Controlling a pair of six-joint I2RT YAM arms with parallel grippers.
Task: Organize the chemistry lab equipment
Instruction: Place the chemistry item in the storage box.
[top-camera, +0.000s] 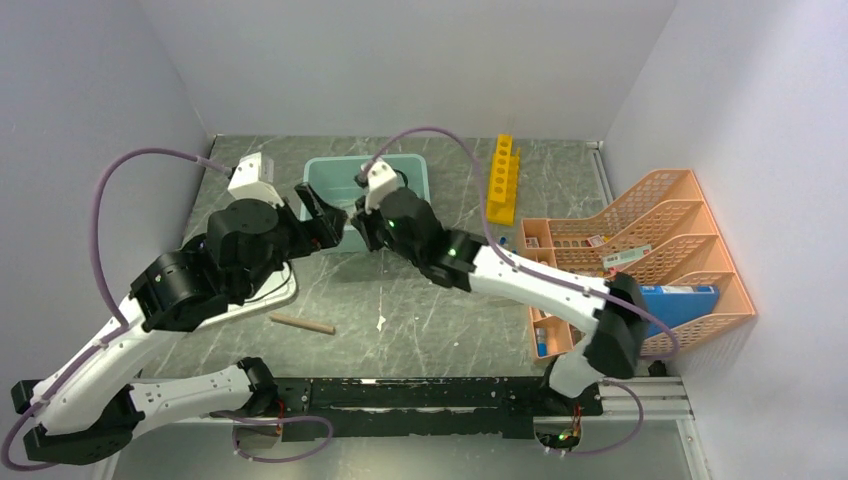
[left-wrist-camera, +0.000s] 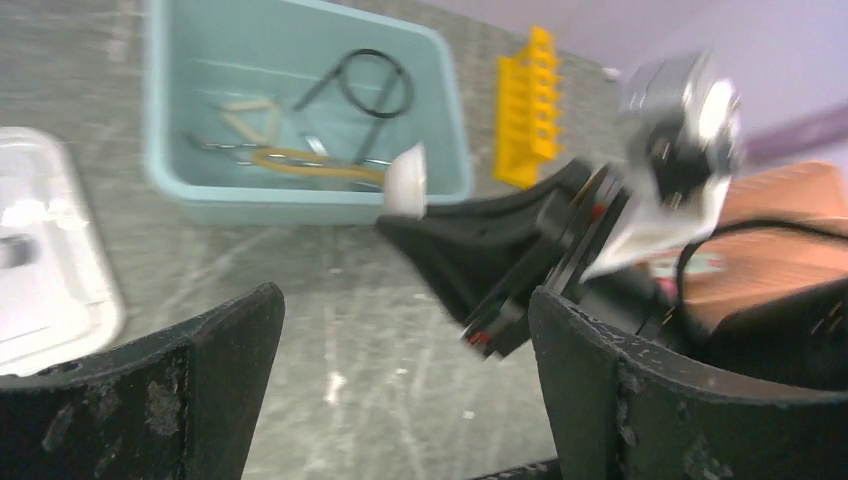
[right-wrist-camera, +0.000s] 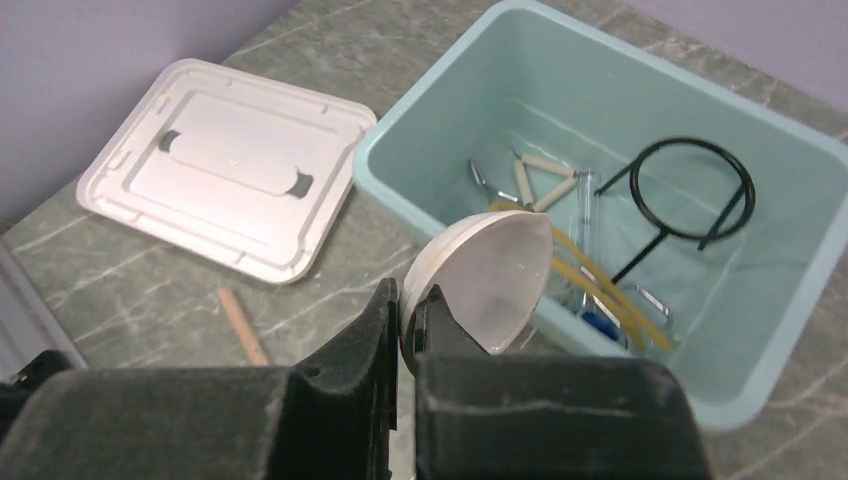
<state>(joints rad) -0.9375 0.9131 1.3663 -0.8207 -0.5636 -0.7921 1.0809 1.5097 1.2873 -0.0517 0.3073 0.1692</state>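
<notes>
Bright, even light; left-wrist motion blur

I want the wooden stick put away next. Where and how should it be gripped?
Grip the wooden stick at its middle, coming straight down from above, with the jaws spanning its thin width. It lies flat on the table, nearly left-to-right in the top view, and its middle has bare surface on both long sides.

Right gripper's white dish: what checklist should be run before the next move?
1. Right gripper shut on white dish: ok.
2. Left gripper open, off the dish: ok.
3. Teal tub uncovered, lid flat beside it: ok.
4. Bare floor in tub beside ring stand and hose: ok.
5. Dish fully over tub opening: cannot tell.
6. Wooden stick and yellow rack stowed: not ok, both on table.
</notes>
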